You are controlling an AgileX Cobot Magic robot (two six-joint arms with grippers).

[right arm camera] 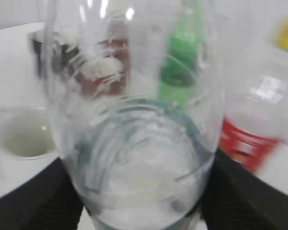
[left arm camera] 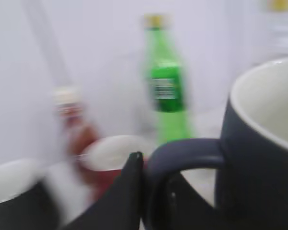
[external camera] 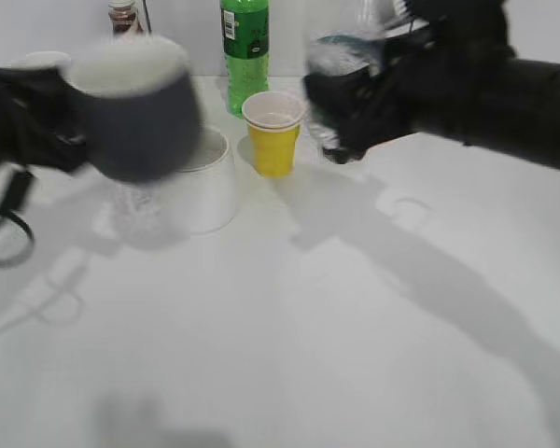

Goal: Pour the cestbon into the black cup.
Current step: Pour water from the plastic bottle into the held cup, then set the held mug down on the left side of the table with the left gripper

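Note:
My left gripper [left arm camera: 144,191] is shut on the loop handle of the black cup [external camera: 135,107], a charcoal mug with a white inside, held upright above the table at the left; it also shows in the left wrist view [left arm camera: 259,148]. My right gripper [external camera: 350,112] is shut on the cestbon [external camera: 341,65], a clear ribbed bottle, held in the air at the upper right, apart from the cup. In the right wrist view the cestbon [right arm camera: 134,143] fills the frame between the jaws [right arm camera: 139,201]. All views are blurred by motion.
A yellow paper cup [external camera: 273,133] stands mid-table. A white cup [external camera: 205,177] stands under the black cup. A green soda bottle [external camera: 245,51] and a dark bottle [external camera: 123,17] stand at the back. A brown-red mug [left arm camera: 110,163] and a red-labelled bottle [right arm camera: 249,134] show in the wrist views.

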